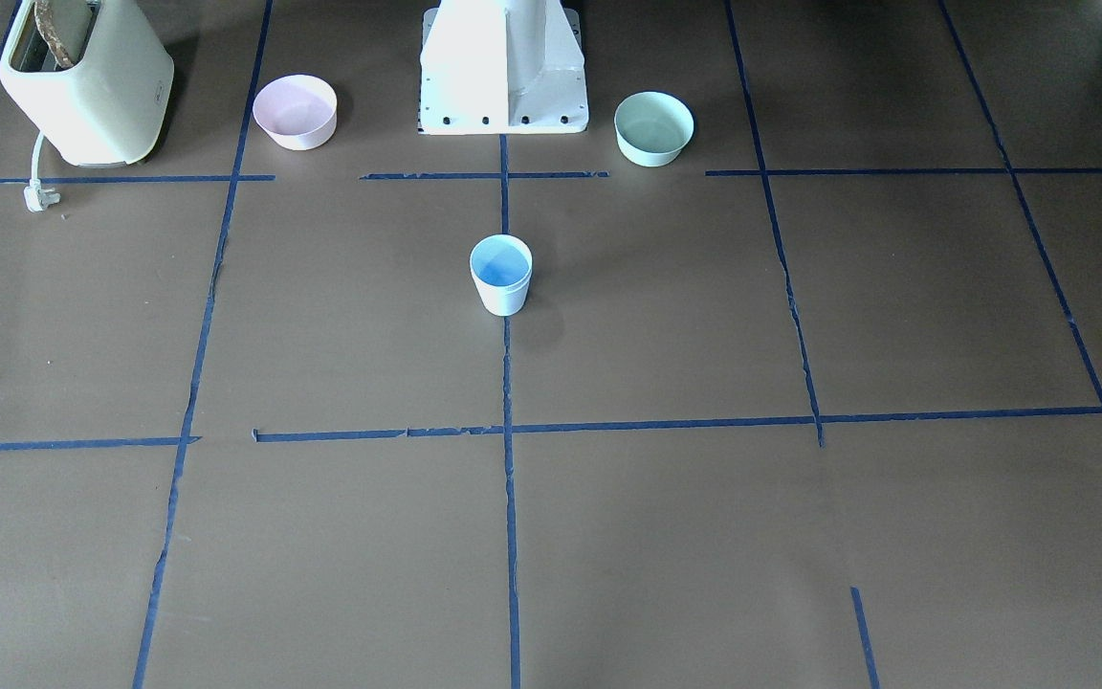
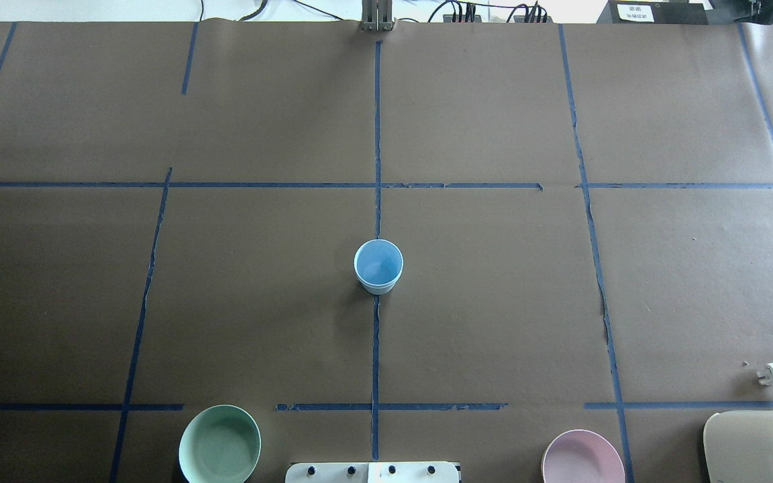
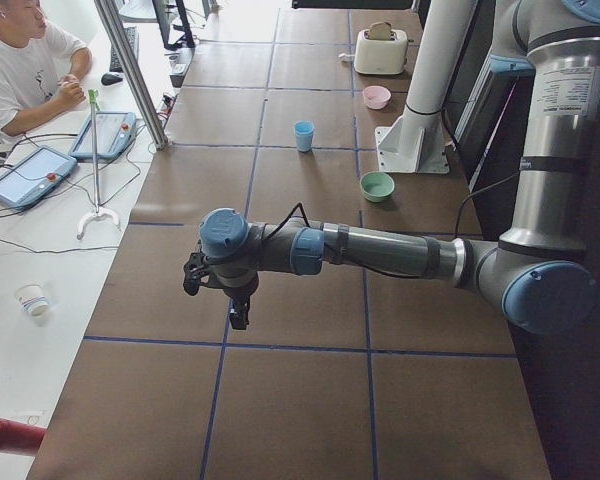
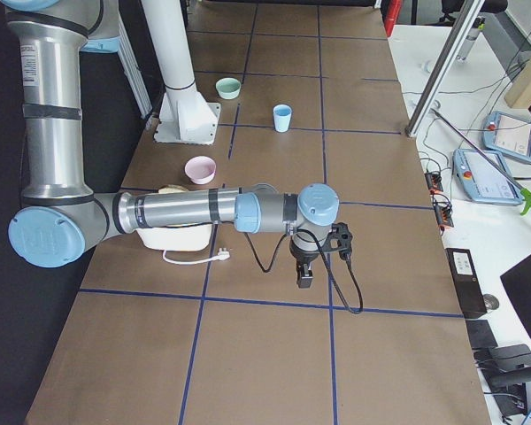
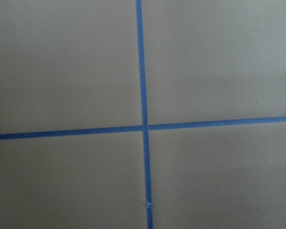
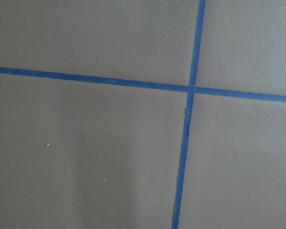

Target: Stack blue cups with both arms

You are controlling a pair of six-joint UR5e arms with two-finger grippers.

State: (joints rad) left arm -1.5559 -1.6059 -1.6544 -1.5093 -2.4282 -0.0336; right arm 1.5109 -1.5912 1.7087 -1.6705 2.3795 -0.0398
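Observation:
One pale blue cup (image 1: 501,275) stands upright at the table's middle on the centre tape line; it also shows in the overhead view (image 2: 378,266) and both side views (image 3: 303,135) (image 4: 282,117). I cannot tell whether a second cup sits nested in it; no separate second cup shows. My left gripper (image 3: 238,316) hangs over the table's left end, far from the cup, and shows only in the exterior left view. My right gripper (image 4: 303,278) hangs over the right end and shows only in the exterior right view. I cannot tell whether either is open or shut. Both wrist views show only brown paper and blue tape.
A pink bowl (image 1: 295,111) and a mint-green bowl (image 1: 653,127) flank the white pedestal (image 1: 503,67) at the robot's edge. A cream toaster (image 1: 82,81) with a loose plug (image 1: 37,196) stands beyond the pink bowl. An operator (image 3: 20,60) sits at a side desk.

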